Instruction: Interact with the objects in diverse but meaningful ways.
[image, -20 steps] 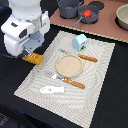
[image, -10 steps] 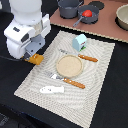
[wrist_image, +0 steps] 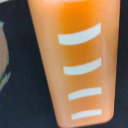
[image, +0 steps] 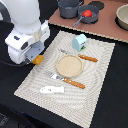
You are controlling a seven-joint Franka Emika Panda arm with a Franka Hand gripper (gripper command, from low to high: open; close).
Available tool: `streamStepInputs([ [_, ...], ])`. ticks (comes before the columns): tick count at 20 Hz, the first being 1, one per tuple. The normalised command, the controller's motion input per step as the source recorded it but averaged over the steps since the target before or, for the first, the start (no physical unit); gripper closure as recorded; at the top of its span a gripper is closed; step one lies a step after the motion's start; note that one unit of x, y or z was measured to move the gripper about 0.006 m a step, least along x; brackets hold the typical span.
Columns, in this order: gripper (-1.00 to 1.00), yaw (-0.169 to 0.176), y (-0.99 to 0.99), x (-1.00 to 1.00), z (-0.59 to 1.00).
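My gripper (image: 35,55) is at the exterior view's left, over the left edge of the striped mat (image: 100,70). It is open at the golden bread loaf (image: 38,60), which fills the wrist view (wrist_image: 75,65) as an orange block with white stripes; my fingers are hidden there. The white-and-blue milk carton (image: 79,42) stands on the mat's far part. The flat white fish piece (image: 52,89) lies near the mat's front. The red tomato (image: 88,13) sits in a small dark pan on the brown board behind, beside the grey pot (image: 70,7).
A round tan plate (image: 69,65) lies mid-mat between two orange-handled utensils, one behind it (image: 84,57) and one in front (image: 70,81). A tan bowl (image: 123,16) sits at the far right. The table around the mat is black.
My gripper has moved down a little. The other things have not moved.
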Motion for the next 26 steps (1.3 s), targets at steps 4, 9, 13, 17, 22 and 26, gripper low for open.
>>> streamStepInputs([
  [4, 1.0, 0.012, 0.0, -0.65, -0.37],
  [9, 1.0, 0.015, 0.0, -0.58, -0.3],
  [13, 1.0, 0.021, 0.0, -0.51, -0.26],
  [17, 1.0, 0.014, 0.0, -0.25, 0.48],
  [22, 1.0, -0.003, 0.09, -0.04, 1.0],
  [26, 1.0, -0.018, 0.05, 0.39, 1.0],
])
